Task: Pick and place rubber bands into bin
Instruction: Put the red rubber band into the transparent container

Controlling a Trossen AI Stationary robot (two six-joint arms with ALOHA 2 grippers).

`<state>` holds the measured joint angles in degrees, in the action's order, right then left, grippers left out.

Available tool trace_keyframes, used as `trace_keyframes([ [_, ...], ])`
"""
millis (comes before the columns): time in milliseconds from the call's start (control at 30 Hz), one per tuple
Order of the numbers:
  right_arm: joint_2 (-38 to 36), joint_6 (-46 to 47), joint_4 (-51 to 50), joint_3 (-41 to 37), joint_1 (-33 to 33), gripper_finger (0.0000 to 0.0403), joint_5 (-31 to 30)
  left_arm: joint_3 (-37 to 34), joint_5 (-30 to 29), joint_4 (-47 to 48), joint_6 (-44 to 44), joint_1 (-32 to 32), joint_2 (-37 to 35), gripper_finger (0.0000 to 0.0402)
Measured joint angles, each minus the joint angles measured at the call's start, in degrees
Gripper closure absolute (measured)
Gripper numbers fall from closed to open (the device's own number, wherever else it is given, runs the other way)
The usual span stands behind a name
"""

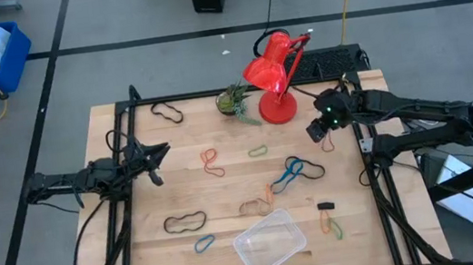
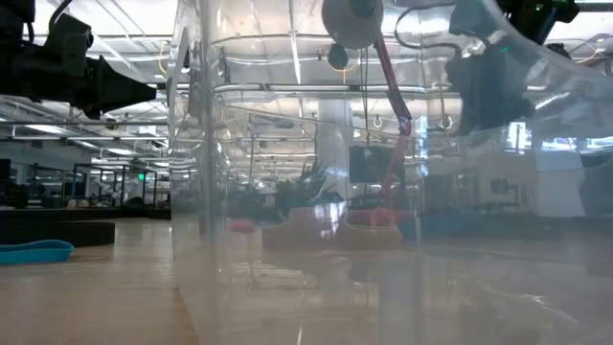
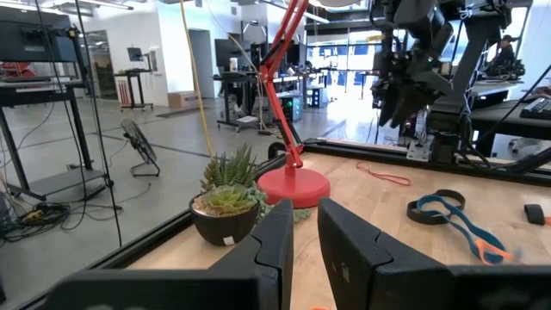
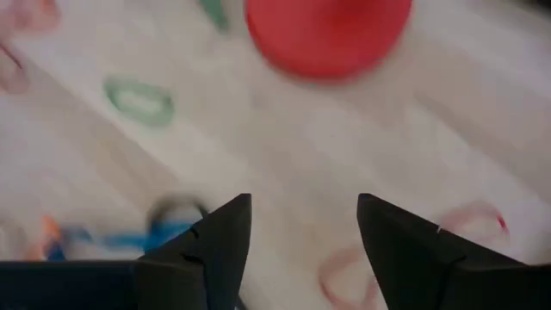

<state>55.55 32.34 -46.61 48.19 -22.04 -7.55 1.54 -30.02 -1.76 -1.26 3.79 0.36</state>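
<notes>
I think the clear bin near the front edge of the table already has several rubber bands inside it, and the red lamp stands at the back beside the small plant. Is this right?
Not quite. In the high view the bin holds no rubber bands; they lie scattered on the table around it. The rest is right: the red lamp stands at the back beside the small plant.

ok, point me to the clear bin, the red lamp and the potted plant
clear bin [image 1: 271, 245]: high view, its floor.
red lamp [image 1: 277, 108]: high view, its round base.
potted plant [image 3: 225, 209]: left wrist view, its leaves.

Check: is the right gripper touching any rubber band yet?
Apart. In the right wrist view the right gripper is open, with bare table between its fingers.
</notes>
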Motion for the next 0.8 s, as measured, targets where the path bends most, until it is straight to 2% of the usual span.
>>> trace_keyframes([
  [133, 0.2, 4.8, 5.8, -3.0, -0.5, 0.0202, 0.1, 0.0, 0.0, 0.0, 0.0, 0.0, 0.0, 0.0339],
  [233, 0.9, 10.9, 4.2, -5.7, -1.4, 0.0205, 0.0, 0.0, 0.0, 0.0, 0.0, 0.0, 0.0, 0.0339],
  [433, 1.0, 15.7, 3.0, -11.9, -3.5, 0.0206, -4.5, 0.0, 0.0, 0.0, 0.0, 0.0, 0.0, 0.0339],
  [800, 1.0, 23.6, 10.1, -20.9, -6.4, 0.0207, -4.6, 0.0, 0.0, 0.0, 0.0, 0.0, 0.0, 0.0339],
])
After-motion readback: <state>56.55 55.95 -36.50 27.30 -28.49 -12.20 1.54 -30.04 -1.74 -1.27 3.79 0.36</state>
